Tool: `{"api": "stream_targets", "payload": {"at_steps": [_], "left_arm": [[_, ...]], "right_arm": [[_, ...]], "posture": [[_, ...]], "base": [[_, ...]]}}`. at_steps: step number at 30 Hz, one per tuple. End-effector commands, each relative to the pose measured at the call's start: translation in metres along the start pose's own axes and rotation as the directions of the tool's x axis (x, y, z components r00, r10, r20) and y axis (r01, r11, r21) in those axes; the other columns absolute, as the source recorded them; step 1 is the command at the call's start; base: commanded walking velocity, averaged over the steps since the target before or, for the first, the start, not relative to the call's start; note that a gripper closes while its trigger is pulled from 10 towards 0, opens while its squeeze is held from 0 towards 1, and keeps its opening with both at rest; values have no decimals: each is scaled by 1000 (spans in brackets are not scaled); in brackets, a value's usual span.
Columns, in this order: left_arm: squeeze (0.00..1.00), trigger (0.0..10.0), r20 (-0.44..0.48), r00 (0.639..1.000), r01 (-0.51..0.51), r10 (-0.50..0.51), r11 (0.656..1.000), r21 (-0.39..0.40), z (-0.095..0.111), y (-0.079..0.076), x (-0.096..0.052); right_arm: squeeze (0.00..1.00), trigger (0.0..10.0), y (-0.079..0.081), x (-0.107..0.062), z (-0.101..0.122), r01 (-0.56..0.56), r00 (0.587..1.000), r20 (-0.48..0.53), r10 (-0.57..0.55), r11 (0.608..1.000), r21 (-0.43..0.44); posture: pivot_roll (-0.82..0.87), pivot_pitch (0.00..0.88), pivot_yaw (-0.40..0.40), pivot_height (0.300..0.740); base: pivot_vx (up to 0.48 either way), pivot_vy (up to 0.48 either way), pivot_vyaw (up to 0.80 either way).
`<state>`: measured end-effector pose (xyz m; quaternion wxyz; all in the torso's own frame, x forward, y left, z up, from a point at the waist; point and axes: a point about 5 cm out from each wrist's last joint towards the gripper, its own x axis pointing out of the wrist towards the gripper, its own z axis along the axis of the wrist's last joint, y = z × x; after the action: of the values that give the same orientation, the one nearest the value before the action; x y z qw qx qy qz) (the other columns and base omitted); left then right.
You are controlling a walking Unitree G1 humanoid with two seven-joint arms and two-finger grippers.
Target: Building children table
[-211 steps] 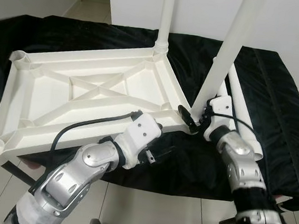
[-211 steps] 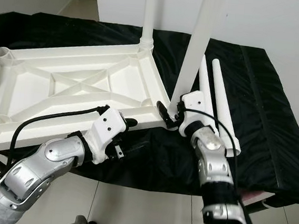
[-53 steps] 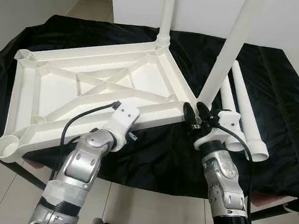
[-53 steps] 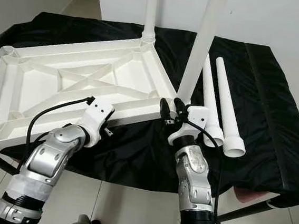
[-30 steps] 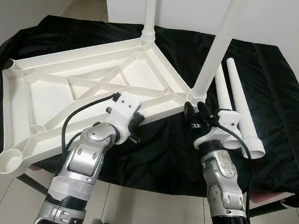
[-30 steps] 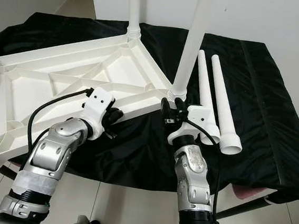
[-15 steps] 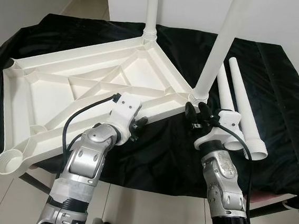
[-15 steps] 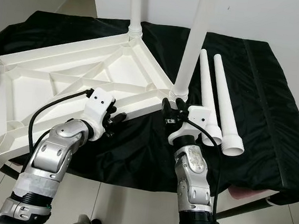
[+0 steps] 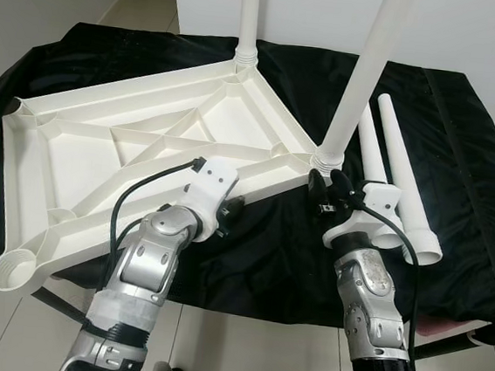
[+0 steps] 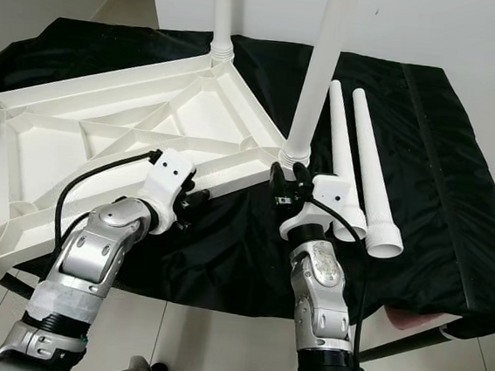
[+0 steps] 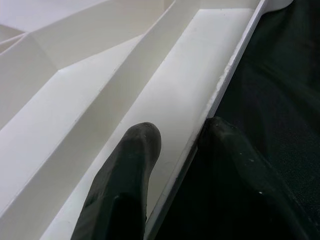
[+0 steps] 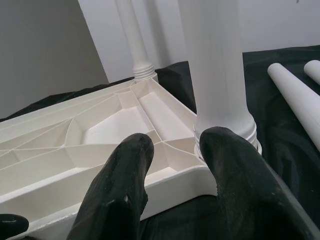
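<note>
the inverted tabletop (image 9: 128,152) lies underside up on the black-draped bench (image 9: 483,199), long axis toward the robot's left, two fitted legs (image 9: 363,83) pointing up, left gripper (image 11: 175,145) open astride its near rim, probably to steady it, right gripper (image 12: 172,150) open beside the corner socket.

Loose legs (image 9: 396,191) right of tabletop (image 9: 127,165)

A black cloth (image 9: 461,153) drapes the surface, with a white wall (image 9: 473,32) behind and pale floor tiles (image 9: 248,361) below.
</note>
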<state>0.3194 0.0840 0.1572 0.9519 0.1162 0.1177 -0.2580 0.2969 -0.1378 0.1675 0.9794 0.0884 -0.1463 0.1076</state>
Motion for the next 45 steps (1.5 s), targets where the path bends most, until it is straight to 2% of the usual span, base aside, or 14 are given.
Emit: {"api": "stream_targets", "payload": {"at_steps": [1, 21, 22, 23, 24, 25, 31, 32, 33, 34, 35, 40, 41, 45], "left_arm": [[0, 10000, -116, 977, -180, 178, 984, -8, -22, 11, 0], [0, 10000, -186, 970, -152, 157, 988, 42, -20, 20, 8], [0, 4510, -182, 972, -146, 152, 988, 46, -17, 23, 9], [0, 4510, -182, 972, -146, 152, 988, 46, -17, 23, 9], [0, 706, -178, 973, -141, 148, 989, 48, -15, 25, 9], [0, 0, -176, 973, -141, 148, 989, 51, -14, 27, 9], [0, 0, -172, 975, -131, 139, 990, 54, -14, 24, 10], [0, 941, -174, 975, -131, 139, 990, 57, -15, 22, 11], [0, 941, -174, 975, -131, 139, 990, 57, -15, 22, 11], [0, 6863, -164, 977, -131, 139, 990, 61, -14, 20, 12], [0, 9216, -148, 980, -129, 137, 990, 62, -12, 17, 13], [78, 10000, -28, 998, -60, 61, 997, 55, 4, 2, 15], [1000, 10000, 29, 999, -32, 31, 999, 41, 11, -3, 14], [1000, 10000, 83, 997, -4, 2, 1000, 20, 19, -7, 12]], "right_arm": [[0, 10000, 1, 0, 2, 2, 1000, 3, -2, 1000, -5], [0, 10000, 3, 3, 2, -7, 1000, 0, 7, 1000, -10], [0, 10000, 3, 4, 2, -9, 1000, 0, 9, 1000, -9], [0, 10000, 3, 4, 2, -9, 1000, 0, 9, 1000, -9], [0, 10000, 4, 3, 2, -9, 1000, 0, 9, 1000, -9], [0, 10000, 4, 3, 1, -7, 1000, -1, 7, 1000, -8], [0, 10000, 4, 2, 1, -1, 1000, 0, 1, 1000, -7], [0, 10000, 4, 2, 1, 0, 1000, 0, 0, 1000, -7], [0, 10000, 4, 2, 1, 0, 1000, 0, 0, 1000, -7], [0, 10000, 4, 2, 1, 1, 1000, 1, -1, 1000, -6], [0, 10000, 4, 2, 1, 2, 1000, 2, -1, 1000, -6], [0, 10000, 5, 4, 1, -1, 1000, 5, 1, 1000, -4], [0, 10000, 6, 5, 1, -3, 1000, 7, 4, 1000, -3], [0, 10000, 7, 5, 0, -7, 1000, 8, 7, 1000, -1]], "posture": [[-164, 133, 68, 740], [-161, 132, 69, 740], [-162, 132, 72, 740], [-162, 132, 72, 740], [-163, 133, 76, 740], [-164, 132, 78, 740], [-169, 127, 84, 740], [-170, 126, 84, 740], [-170, 126, 84, 740], [-170, 123, 85, 740], [-169, 119, 85, 740], [-164, 111, 84, 740], [-161, 109, 84, 740], [-159, 108, 84, 740]], "base": [[0, 0, 0], [0, 0, 0], [0, 0, 0], [0, 0, 0], [0, 0, 0], [0, 0, 0], [0, 0, 0], [0, 0, 0], [0, 0, 0], [0, 0, 0], [0, 0, 0], [0, 0, 0], [0, 0, 0], [0, 0, 0]]}}
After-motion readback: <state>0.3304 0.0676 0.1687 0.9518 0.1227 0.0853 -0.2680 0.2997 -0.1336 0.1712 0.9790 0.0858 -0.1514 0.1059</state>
